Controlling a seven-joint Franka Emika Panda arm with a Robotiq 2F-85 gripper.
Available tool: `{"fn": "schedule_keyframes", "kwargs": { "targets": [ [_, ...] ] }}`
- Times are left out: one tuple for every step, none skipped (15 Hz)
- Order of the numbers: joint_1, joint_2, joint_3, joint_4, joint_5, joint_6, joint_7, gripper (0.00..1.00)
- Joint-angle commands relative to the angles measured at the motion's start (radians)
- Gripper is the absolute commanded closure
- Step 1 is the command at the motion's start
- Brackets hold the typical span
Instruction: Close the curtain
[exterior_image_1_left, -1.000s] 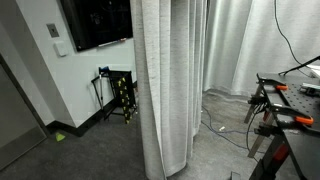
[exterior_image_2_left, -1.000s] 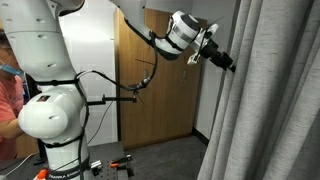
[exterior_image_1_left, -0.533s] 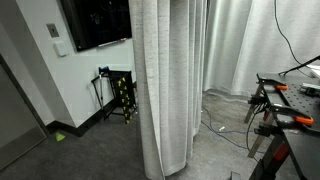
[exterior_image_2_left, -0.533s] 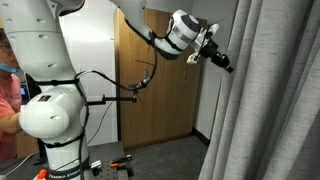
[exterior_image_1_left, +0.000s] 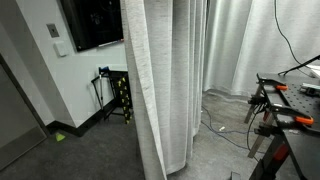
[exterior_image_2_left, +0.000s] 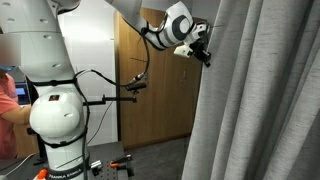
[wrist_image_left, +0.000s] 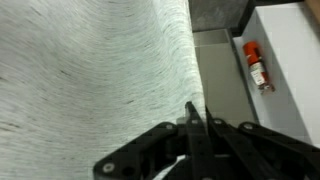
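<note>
Leftward by a clear margin since the earlier frames, the leading edge of the curtain (exterior_image_1_left: 160, 90) now hangs in front of the right edge of the dark wall screen (exterior_image_1_left: 95, 22) in an exterior view, where before it hung right at the edge of that screen. The pincer (exterior_image_2_left: 204, 56) has travelled the same way, and the arm now reaches out high above the robot's white body (exterior_image_2_left: 55, 110), with the wooden door (exterior_image_2_left: 150, 100) behind it. The curtain (exterior_image_2_left: 260, 100) fills the right part of that exterior view from top to bottom, and its near edge runs down from the pincer tip. In the wrist view the pincer (wrist_image_left: 190, 112) has its fingers pressed together into one thin dark tip right at the edge of the pale woven curtain (wrist_image_left: 90, 70), pinching the fabric there. A red object (wrist_image_left: 255, 65) lies on the white ledge to the right. Beyond the curtain in an exterior view, a second pale drape (exterior_image_1_left: 250, 45) hangs at the back, and a dark surface (exterior_image_1_left: 295, 92) stands at the right.
</note>
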Motion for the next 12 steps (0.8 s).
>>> {"fn": "schedule_keyframes", "kwargs": {
  "targets": [
    [0.128, 0.007, -0.032, 0.035, 0.267, -0.042, -0.270, 0.99],
    [0.154, 0.010, -0.033, 0.047, 0.337, -0.058, -0.347, 0.99],
    [0.132, 0.012, 0.011, 0.058, 0.410, -0.072, -0.423, 0.99],
    [0.191, 0.014, -0.028, 0.070, 0.457, -0.092, -0.485, 0.99],
    [0.162, 0.017, 0.018, 0.087, 0.505, -0.116, -0.543, 0.99],
    [0.173, 0.022, 0.023, 0.106, 0.538, -0.145, -0.592, 0.99],
    [0.175, 0.030, 0.039, 0.131, 0.547, -0.175, -0.621, 0.99],
    [0.177, 0.038, 0.052, 0.155, 0.554, -0.205, -0.653, 0.99],
    [0.179, 0.051, 0.066, 0.181, 0.556, -0.230, -0.680, 0.99],
    [0.180, 0.068, 0.087, 0.211, 0.543, -0.255, -0.686, 0.99],
    [0.181, 0.085, 0.105, 0.234, 0.533, -0.277, -0.697, 0.99],
    [0.184, 0.106, 0.123, 0.256, 0.525, -0.291, -0.709, 0.99]
  ]
}}
